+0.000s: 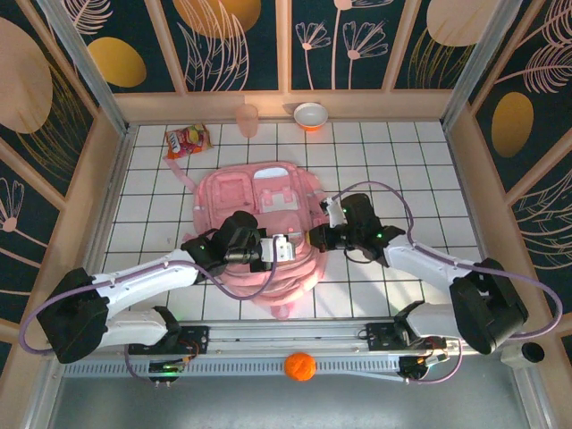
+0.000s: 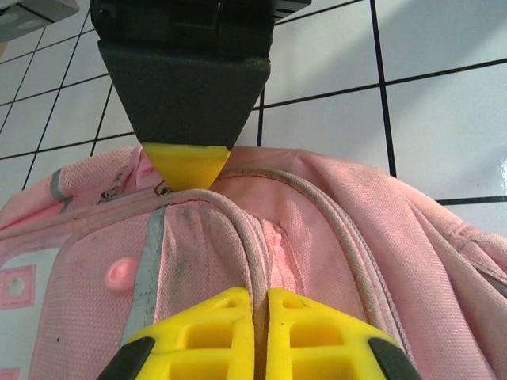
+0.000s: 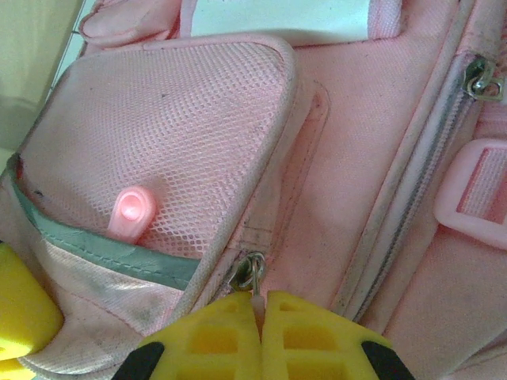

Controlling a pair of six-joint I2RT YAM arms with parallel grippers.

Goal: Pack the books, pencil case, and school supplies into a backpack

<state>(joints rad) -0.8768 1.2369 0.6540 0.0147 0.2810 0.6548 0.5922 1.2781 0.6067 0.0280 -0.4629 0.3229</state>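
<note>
Evidently, snack packet (image 1: 188,140) print beyond the backpack (image 1: 259,189) blurs.

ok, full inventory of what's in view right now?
backpack: one, pink with pale trim, flat at table centre
zip pulls: two, metal, on the backpack, one beside the mesh pocket and one on another zip
snack packet: one, red-orange, far left of the table
cup: one, pink, far edge
bowl: one, white and orange, far edge, right of the cup
ball: one, orange, near side between the arm bases
table: one, white tiles
left gripper: one, yellow fingers, shut on the backpack's pale piping
right gripper: one, yellow fingers, shut on the zip pull beside the mesh pocket
</note>
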